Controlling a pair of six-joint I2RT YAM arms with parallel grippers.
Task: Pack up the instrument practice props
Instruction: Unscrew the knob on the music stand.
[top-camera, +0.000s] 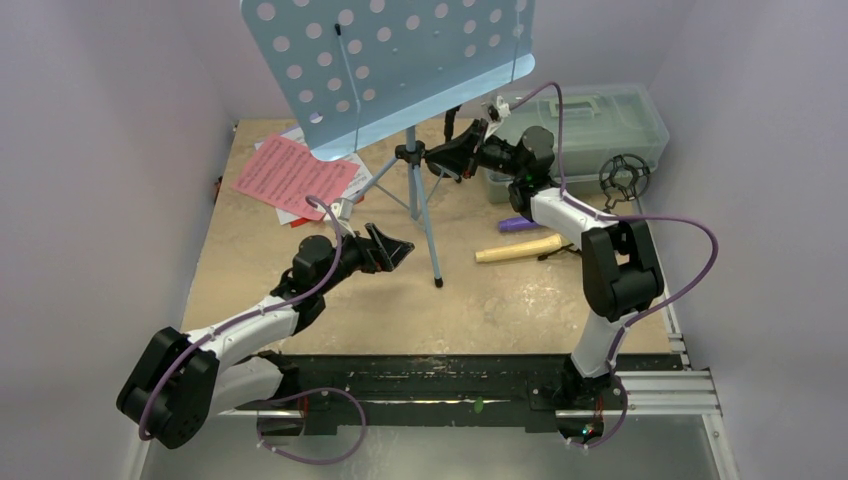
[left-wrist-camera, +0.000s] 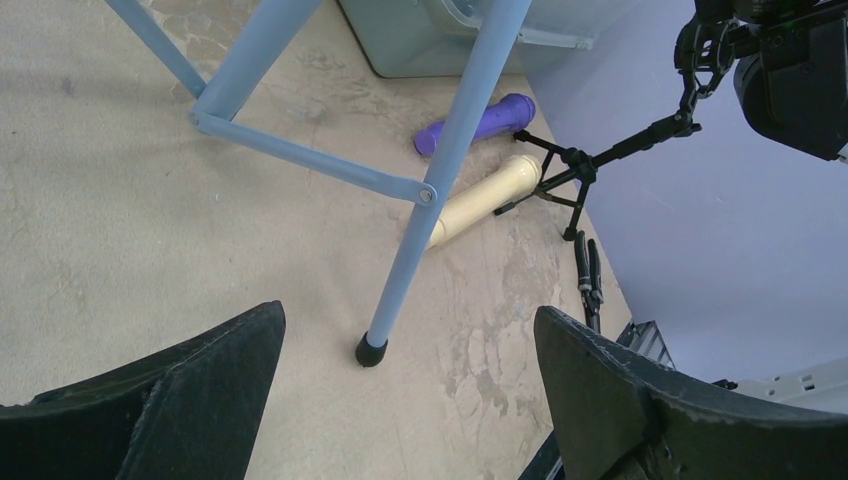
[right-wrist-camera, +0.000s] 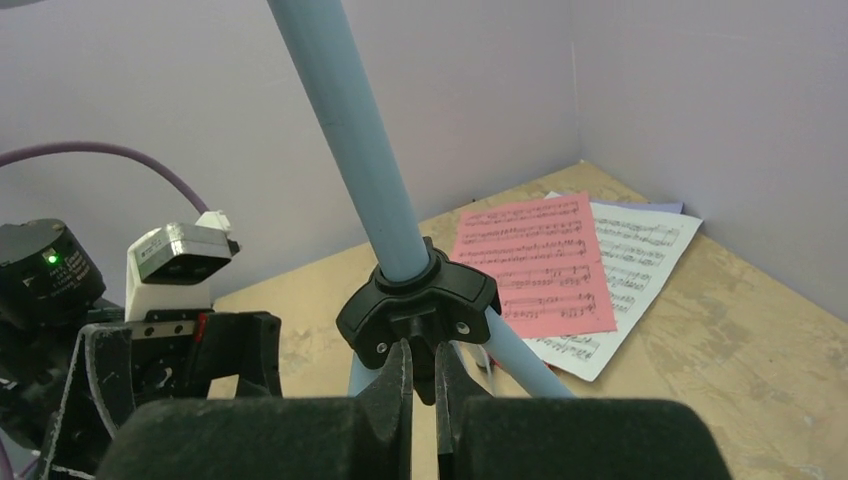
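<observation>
2 claws are mine. My right claw (top-camera: 443, 160) (right-wrist-camera: 423, 362) is pinched shut, fingertips up against the black hub (right-wrist-camera: 420, 305) where the music rest's (top-camera: 390, 60) light-blue pole (right-wrist-camera: 350, 130) meets its tripod legs. I cannot tell whether the tips nip any part of the hub. My left claw (top-camera: 396, 250) (left-wrist-camera: 405, 322) stands wide apart and holds nothing. It hangs low over the table (top-camera: 500, 310), with the near leg (left-wrist-camera: 440, 190) and its black foot (left-wrist-camera: 371, 350) just ahead, between my 2 fingers (left-wrist-camera: 200, 390).

Past that leg lie the cream microphone (top-camera: 518, 249) (left-wrist-camera: 480, 200) and the purple microphone (top-camera: 518, 224) (left-wrist-camera: 478, 124), close together. A black mic holder (top-camera: 624, 180) (left-wrist-camera: 580, 170) stands near the table's right edge, beside the plastic box (top-camera: 600, 120). The red sheet (top-camera: 295, 175) (right-wrist-camera: 535, 265) lies on white sheet music (right-wrist-camera: 630, 260) in the far left corner, against the walls. Bare tabletop stretches from the foot to the near edge.
</observation>
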